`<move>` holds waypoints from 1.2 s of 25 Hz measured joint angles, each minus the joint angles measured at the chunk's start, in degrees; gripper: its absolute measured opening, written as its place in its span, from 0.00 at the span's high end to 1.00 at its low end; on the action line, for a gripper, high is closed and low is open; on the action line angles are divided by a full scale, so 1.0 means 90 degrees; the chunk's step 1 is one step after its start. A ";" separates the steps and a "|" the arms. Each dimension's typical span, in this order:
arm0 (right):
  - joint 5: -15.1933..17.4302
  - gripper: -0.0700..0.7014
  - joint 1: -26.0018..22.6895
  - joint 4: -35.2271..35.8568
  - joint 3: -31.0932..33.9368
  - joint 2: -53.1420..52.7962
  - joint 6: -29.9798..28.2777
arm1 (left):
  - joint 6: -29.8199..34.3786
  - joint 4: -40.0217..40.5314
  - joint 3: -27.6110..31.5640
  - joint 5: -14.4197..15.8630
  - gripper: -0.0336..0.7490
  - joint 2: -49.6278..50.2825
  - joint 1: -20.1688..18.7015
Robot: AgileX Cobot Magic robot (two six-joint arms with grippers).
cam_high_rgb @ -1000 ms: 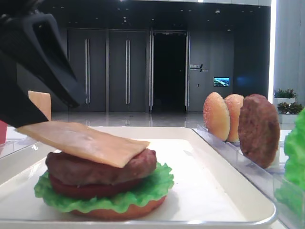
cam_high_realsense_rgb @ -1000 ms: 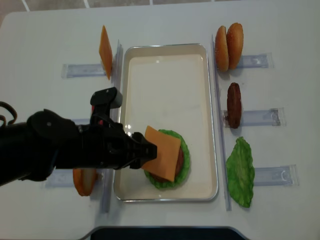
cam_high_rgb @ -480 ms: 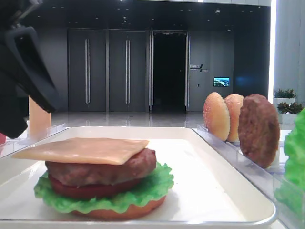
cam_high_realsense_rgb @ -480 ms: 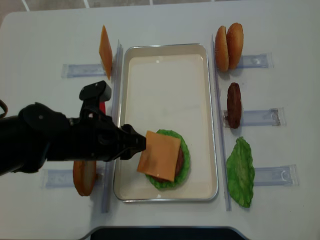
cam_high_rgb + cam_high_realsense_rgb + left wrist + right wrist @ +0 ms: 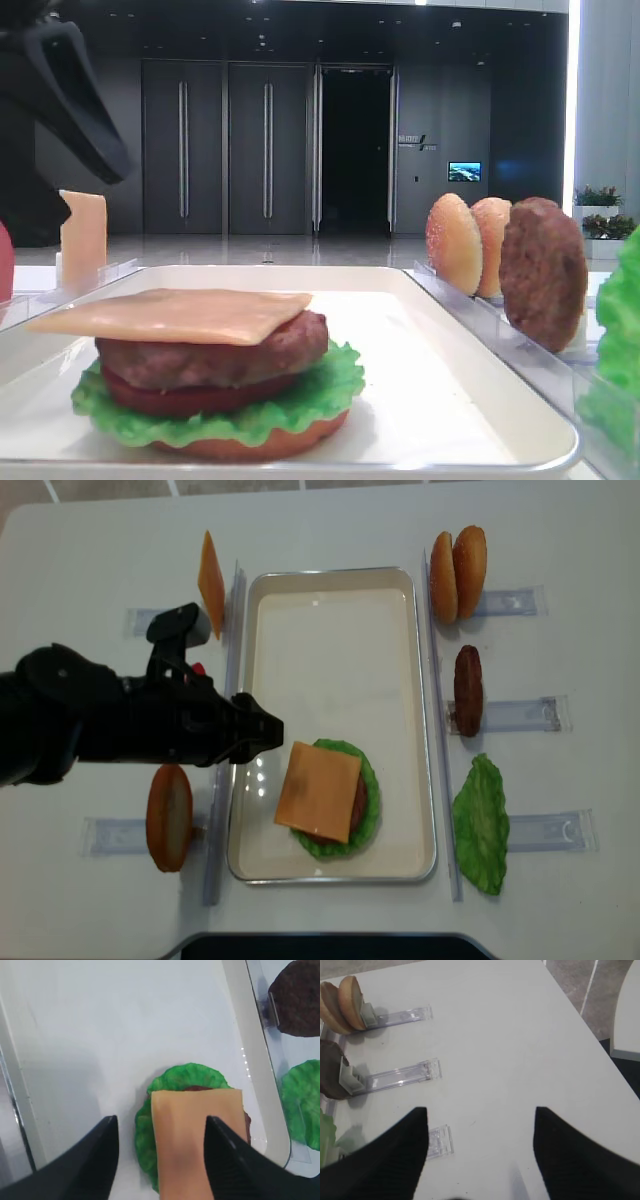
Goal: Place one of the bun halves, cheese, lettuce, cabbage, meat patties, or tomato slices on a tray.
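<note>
The cheese (image 5: 320, 790) lies flat on top of a stack in the near part of the white tray (image 5: 330, 620). Under the cheese (image 5: 175, 312) sit a meat patty (image 5: 215, 355), a tomato slice (image 5: 190, 398), lettuce (image 5: 230, 410) and a bun half (image 5: 260, 445). My left gripper (image 5: 265, 730) hovers open just left of the stack, holding nothing. From its wrist view the cheese (image 5: 197, 1140) shows below, between the spread fingers of the left gripper (image 5: 160, 1119). My right gripper (image 5: 480, 1109) is open over bare table, off to the right of the racks.
Clear racks flank the tray. On the right stand two bun halves (image 5: 458, 572), a meat patty (image 5: 467, 690) and a lettuce leaf (image 5: 482, 822). On the left stand a second cheese slice (image 5: 211, 582) and a bun half (image 5: 169, 816). The far half of the tray is bare.
My left gripper let go of the cheese, which dropped from a tilt to lie flat on the patty. The gripper then drew back up and to the left, away from the stack.
</note>
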 joint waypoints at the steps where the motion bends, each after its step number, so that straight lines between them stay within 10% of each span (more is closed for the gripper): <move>1: 0.0000 0.31 0.0000 0.0000 0.0000 0.0000 0.0000 | -0.0121 0.0133 -0.0059 0.0016 0.42 0.0000 0.0043; 14: 0.0000 0.31 0.0000 0.0000 0.0000 0.0000 0.0000 | -0.2418 0.3188 -0.0904 0.0525 0.42 -0.0291 0.0362; 30: 0.0000 0.31 0.0000 0.0000 0.0000 0.0000 0.0000 | -0.2471 0.3976 -0.1086 0.1258 0.42 -0.0894 0.2674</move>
